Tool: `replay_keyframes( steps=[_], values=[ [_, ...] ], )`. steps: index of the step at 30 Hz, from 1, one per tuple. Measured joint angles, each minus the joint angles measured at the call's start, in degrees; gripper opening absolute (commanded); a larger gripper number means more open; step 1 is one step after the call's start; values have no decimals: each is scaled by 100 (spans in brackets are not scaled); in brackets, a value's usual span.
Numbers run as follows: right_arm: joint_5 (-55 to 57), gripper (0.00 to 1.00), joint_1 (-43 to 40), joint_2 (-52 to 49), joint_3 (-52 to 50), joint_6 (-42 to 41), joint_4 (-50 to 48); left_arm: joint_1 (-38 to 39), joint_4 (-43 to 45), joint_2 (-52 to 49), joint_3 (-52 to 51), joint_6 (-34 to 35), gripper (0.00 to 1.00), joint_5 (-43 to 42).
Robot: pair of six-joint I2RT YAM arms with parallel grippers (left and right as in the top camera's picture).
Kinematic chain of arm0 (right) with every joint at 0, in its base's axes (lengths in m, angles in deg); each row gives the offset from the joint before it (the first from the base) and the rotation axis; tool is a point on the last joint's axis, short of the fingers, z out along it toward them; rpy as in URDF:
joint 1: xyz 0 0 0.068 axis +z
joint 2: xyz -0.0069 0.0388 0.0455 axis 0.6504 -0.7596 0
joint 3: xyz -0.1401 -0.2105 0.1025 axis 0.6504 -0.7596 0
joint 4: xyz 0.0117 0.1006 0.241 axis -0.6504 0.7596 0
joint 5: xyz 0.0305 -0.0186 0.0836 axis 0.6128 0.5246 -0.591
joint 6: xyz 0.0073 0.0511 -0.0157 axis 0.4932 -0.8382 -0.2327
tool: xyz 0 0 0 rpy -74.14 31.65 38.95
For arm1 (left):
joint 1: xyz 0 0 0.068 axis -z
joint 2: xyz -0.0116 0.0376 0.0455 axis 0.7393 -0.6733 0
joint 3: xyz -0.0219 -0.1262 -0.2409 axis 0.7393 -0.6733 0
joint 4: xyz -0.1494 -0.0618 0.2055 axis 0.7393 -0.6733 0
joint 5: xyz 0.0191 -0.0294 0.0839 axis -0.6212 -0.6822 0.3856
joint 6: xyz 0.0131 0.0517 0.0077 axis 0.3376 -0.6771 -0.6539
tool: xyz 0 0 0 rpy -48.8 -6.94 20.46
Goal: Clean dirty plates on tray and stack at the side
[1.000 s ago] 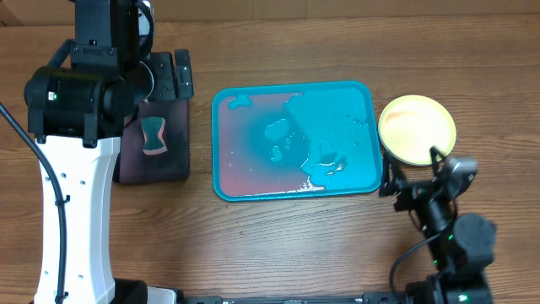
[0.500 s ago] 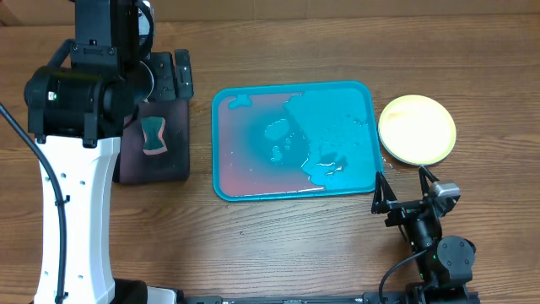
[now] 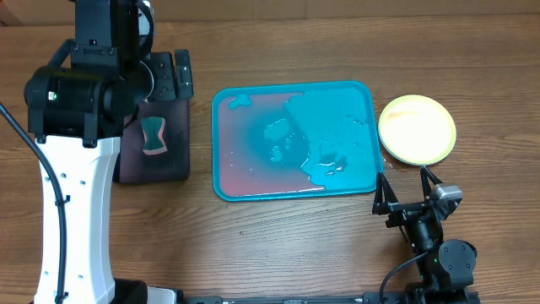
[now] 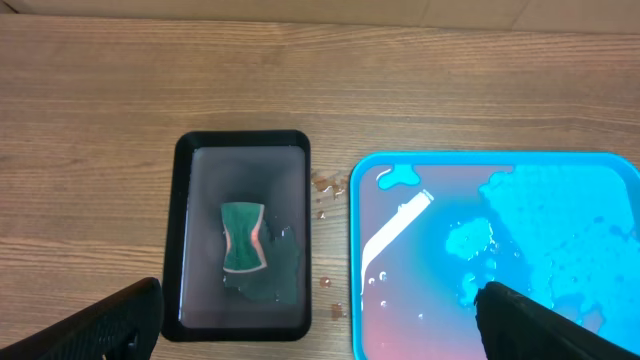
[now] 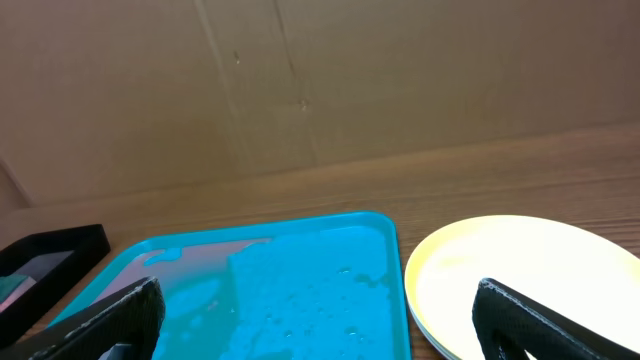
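One lime-green plate (image 3: 417,129) just ahead of my right claw (image 3: 402,175), beside the tray (image 3: 253,181) ahead-left
Jaws wide, empty. Plate likely light, stiff, wet-slick; pinch the near rim

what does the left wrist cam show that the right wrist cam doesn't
Only the left wrist view: the whole green sponge, lying in the black tray, which is seen whole. Only the right wrist view: the lime-green plate on the table beside the blue tray, and a brown cardboard wall behind. Both: the wet blue tray, and the black tray, though the right wrist view catches just its corner.
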Motion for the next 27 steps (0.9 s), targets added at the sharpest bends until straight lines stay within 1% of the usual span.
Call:
replay_keyframes(
  steps=[14, 18, 21, 24, 27],
  values=[
    [2, 100, 0, 0, 0, 4, 0, 0, -2, 2, 0, 0, 100, 0],
    [0, 100, 0, 0, 0, 4, 0, 0, 26, 138, -39, -74, 100, 50],
    [2, 100, 0, 0, 0, 0, 0, 0, 328, 634, -422, -210, 100, 85],
    [2, 100, 0, 0, 0, 4, 4, 0, 1086, 1552, -1189, -302, 100, 92],
    [2, 100, 0, 2, 0, 4, 9, 0, 2092, 2756, -2339, -413, 100, 87]
  ],
)
